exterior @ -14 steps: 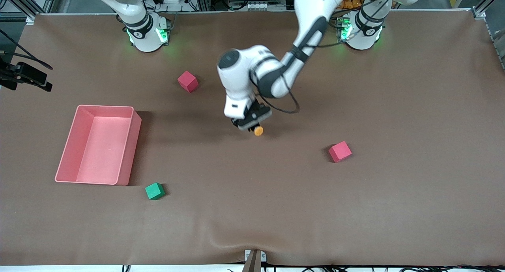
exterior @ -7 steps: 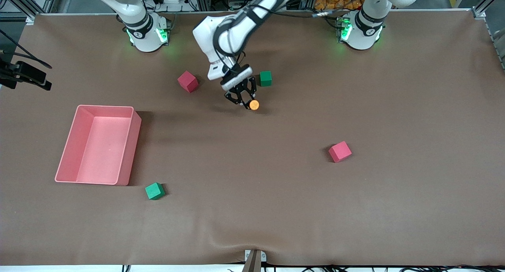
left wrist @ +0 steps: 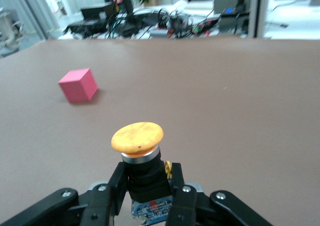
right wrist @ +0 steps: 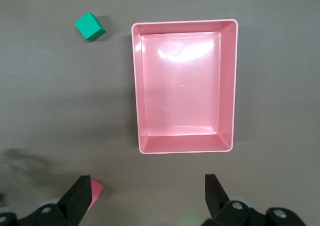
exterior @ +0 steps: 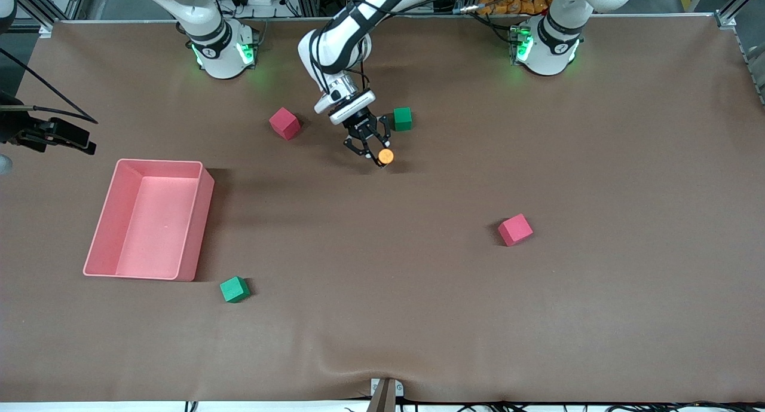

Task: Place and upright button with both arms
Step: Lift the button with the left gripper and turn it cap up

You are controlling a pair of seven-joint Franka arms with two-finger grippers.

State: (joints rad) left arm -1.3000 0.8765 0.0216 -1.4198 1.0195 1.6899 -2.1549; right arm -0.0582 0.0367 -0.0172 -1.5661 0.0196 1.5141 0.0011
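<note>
Jaws of left gripper point(exterior: 372, 146) clamped on black body of the button point(exterior: 385, 156), orange cap clear of the fingertips; held low over the brown table point(exterior: 597, 161) near the middle of its robot-side half. Right gripper point(right wrist: 145, 198) spread wide, nothing between the jaws, parked high over the pink bin point(right wrist: 184, 85), arm waiting. Left wrist view gives the grip itself: both pads point(left wrist: 116, 188) flat against the button body, silver collar under the cap, cap facing away from the wrist. Front view adds the surroundings: green cube point(exterior: 403, 118) just beside the gripper toward the left arm's end, red cube point(exterior: 284, 123) toward the right arm's end, second red cube point(exterior: 515, 229) and second green cube point(exterior: 234, 289) well apart, nearer the front camera. Right wrist view alone looks straight down into the bin. Button axis in line with the fingers, cap leading, tilted toward the front camera.
</note>
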